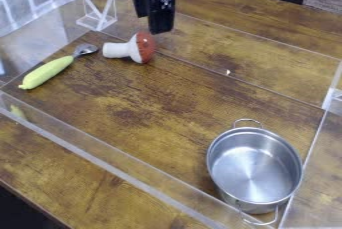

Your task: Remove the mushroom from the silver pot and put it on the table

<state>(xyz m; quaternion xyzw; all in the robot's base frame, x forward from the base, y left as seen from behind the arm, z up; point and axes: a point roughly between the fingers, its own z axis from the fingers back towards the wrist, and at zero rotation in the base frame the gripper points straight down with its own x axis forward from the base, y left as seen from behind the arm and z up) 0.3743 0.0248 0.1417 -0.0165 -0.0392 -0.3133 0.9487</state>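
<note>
Lighting and picture quality: even, moderately bright, low resolution.

My view is soft throughout; my black gripper [158, 21] shows slight blur. The round shiny steel pot [254, 168] carries pale reflections on its rim, a small white glint marks the dark brown wood-grain tabletop [147, 98], and the clear acrylic walls [94, 153] show faint glare. Shadows are weak.
</note>
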